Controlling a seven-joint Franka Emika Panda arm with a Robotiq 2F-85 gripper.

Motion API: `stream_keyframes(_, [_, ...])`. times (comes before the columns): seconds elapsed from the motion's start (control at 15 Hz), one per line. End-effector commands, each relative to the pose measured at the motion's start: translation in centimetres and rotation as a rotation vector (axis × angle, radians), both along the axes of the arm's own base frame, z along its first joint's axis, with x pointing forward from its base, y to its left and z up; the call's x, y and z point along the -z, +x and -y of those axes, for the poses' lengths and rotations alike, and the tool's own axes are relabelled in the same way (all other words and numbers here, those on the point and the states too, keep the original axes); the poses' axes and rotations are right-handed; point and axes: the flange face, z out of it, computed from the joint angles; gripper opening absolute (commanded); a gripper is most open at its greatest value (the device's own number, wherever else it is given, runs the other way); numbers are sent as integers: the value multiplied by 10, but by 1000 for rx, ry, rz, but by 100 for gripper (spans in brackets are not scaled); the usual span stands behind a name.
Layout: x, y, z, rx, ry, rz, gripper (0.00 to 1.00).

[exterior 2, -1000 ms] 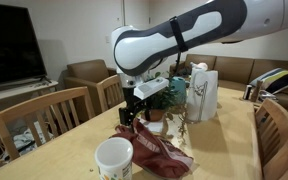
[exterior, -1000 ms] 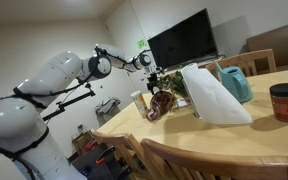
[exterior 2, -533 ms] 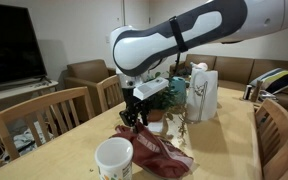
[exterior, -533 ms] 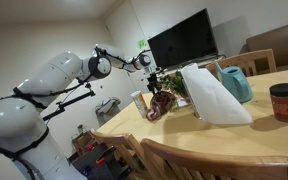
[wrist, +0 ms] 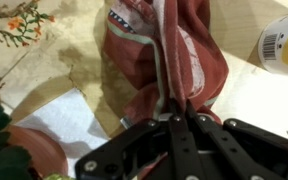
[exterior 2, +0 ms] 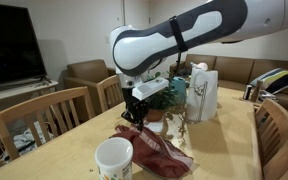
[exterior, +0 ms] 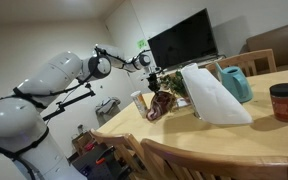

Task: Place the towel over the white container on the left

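Since a second ago my pincer (wrist: 176, 110) has clenched on the towel (wrist: 169, 50), which lies bunched on the wooden tabletop (exterior 2: 229, 140) just beside the cup (exterior 2: 114, 158); beyond the cup a dark TV (exterior 2: 9, 45) stands against the wall (exterior 2: 79, 30).

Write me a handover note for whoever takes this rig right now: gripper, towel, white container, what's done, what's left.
The gripper is shut, pinching a fold of the towel.
The towel lies crumpled on the table, right beside the white container, not over it.
Done: the grasp on the towel is made.
Left: lift the towel, carry it over the white container, drape it across the opening, release.
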Motion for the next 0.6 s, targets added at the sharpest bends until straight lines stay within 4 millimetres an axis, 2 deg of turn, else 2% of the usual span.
stream_keyframes(0.0, [-33,-3,-3,59,-44,24,5])
stream_keyframes(0.07, [-43,-3,-3,78,-49,40,5])
stream_keyframes(0.53, [-160,-3,-3,206,-20,184,4])
